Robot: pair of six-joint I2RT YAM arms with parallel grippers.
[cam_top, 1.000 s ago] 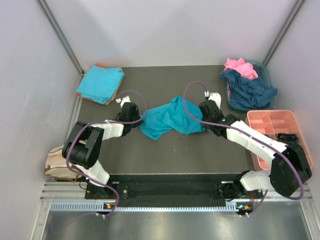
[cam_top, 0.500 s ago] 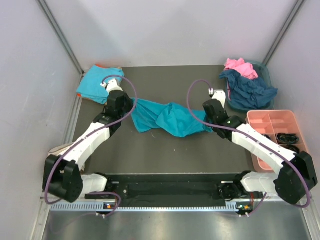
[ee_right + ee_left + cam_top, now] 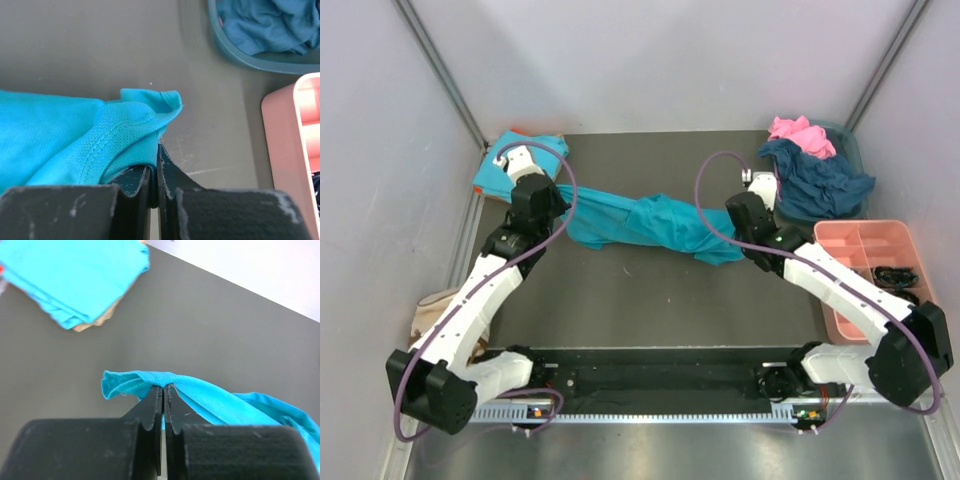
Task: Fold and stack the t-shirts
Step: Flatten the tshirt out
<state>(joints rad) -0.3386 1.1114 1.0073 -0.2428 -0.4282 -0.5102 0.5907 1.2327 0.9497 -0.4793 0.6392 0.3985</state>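
The left wrist view shows what the overhead camera cannot. The left gripper (image 3: 163, 388) has its two black jaws pressed flat together on a pinched fold at the left end of the bright turquoise cloth t-shirt (image 3: 220, 402). The right wrist view shows the right gripper (image 3: 155, 152) clamped just as tightly on a stitched hem at the shirt's right end.

Only the top view takes in the whole garment. There the turquoise t-shirt (image 3: 640, 222) runs as a bunched band between the left gripper (image 3: 558, 200) and the right gripper (image 3: 732, 240), across the far half of the table. Whether its middle touches the surface cannot be told.

The surface is a dark grey matte table mat (image 3: 650, 300), closed in by plain white walls on the left, far and right sides.

There are two arms. One folded turquoise stack (image 3: 545, 150) sits at the far left corner. The left wrist view shows several layers (image 3: 75, 275) in it, though their number is unclear. One crumpled pink t-shirt (image 3: 798, 130) and one dark navy t-shirt (image 3: 820, 180) are heaped in one teal plastic bin (image 3: 852, 148) at the far right. One pink plastic compartment tray (image 3: 850, 245) sits just nearer than the bin, at the table's right edge. One beige cloth bundle (image 3: 428, 322) lies off the left edge.
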